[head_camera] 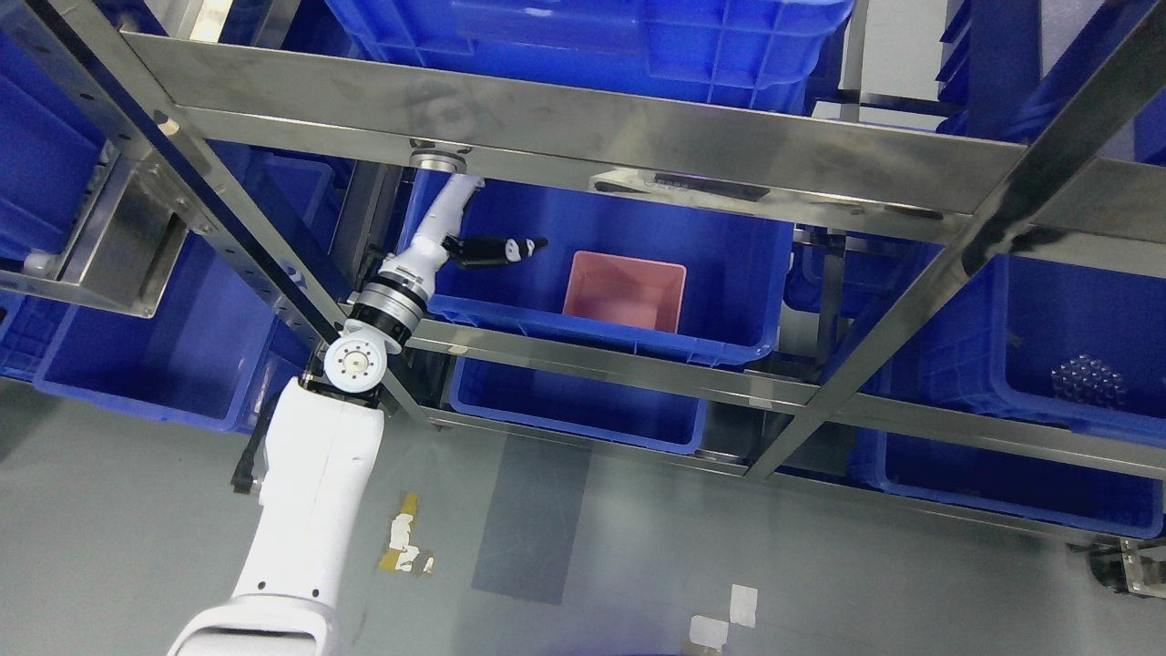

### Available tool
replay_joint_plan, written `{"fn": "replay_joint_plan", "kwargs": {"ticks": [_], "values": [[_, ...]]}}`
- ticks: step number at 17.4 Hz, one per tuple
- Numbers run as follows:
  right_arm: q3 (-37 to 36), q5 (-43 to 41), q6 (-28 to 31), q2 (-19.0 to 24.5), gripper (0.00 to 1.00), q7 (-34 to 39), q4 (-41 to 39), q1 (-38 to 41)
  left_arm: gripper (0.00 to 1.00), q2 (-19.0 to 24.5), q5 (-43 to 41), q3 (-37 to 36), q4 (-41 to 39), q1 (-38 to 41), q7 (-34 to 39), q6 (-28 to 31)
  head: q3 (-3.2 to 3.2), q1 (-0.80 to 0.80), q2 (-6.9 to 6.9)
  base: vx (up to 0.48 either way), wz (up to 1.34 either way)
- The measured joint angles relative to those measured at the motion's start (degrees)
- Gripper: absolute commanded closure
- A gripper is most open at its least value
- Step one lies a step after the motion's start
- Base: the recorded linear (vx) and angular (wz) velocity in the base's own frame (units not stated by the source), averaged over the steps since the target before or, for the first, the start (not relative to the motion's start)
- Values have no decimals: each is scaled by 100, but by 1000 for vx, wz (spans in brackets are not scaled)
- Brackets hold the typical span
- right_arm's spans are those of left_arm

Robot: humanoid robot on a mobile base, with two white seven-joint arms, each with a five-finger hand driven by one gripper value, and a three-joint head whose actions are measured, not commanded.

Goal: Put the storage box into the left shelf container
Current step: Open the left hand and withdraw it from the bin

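A pink open-topped storage box stands upright inside a blue shelf container on the middle shelf level, right of the container's centre. My left arm rises from the lower left and reaches over the container's left rim. My left hand hovers inside the container, left of the pink box and apart from it. One of its black fingers points right toward the box and holds nothing. The top of the hand is hidden behind the steel shelf beam.
The steel rack's beams and slanted posts cross the view. More blue bins sit at the left, below, above and at the right, the last holding shiny metal parts. Grey floor with tape marks lies below.
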Motion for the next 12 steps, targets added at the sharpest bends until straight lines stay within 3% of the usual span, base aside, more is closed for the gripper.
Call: {"fn": "replay_joint_plan", "kwargs": {"ticks": [4,7,12], "values": [[0,0,-2,0,0,11,0,0,1,0,1121,-11,-859,823,778,395,0,0,0,0,0],[0,0,-2,0,0,-18,0,0,1,0,1534,-50,-1573,1476,954,479,0,0,0,0,0],[0,0,-4,0,0,-29,0,0,1,0,1862,-157,-2584,2497,912,-26,0,0,0,0,0]]}}
